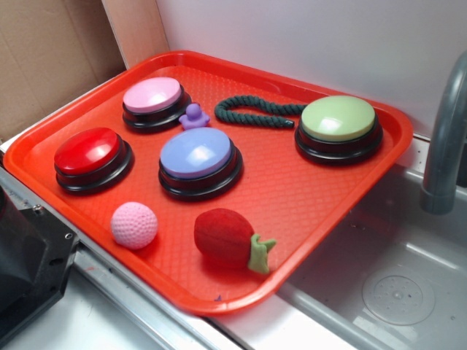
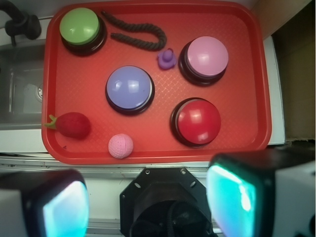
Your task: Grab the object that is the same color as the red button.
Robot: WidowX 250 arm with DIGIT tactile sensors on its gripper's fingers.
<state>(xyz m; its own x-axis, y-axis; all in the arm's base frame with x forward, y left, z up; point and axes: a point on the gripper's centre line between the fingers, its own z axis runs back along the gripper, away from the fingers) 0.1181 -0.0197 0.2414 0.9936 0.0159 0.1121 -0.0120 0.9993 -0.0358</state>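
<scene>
An orange-red tray is laid partly over the edge of a grey sink, with a grey tap seen off to one side. Four big dome buttons are set out on it: the red button, a pink button, a blue-purple button in the middle, and a green button at the far end by the tap. A dark green rope is stretched between the pink and green buttons, and a tiny purple duck is tucked just beside the pink one.

The strawberry, fuzzy dark red with green leaves, is found lying on its side near the tray's front edge, leaves pointed toward the sink. It's touched by nothing. A pink knitted ball is parked near it, apart, along the same front edge.

In the wrist view the gripper is seen wide open with nothing held, fingers spread at the bottom of the frame, off the tray's near edge and well apart from the strawberry
</scene>
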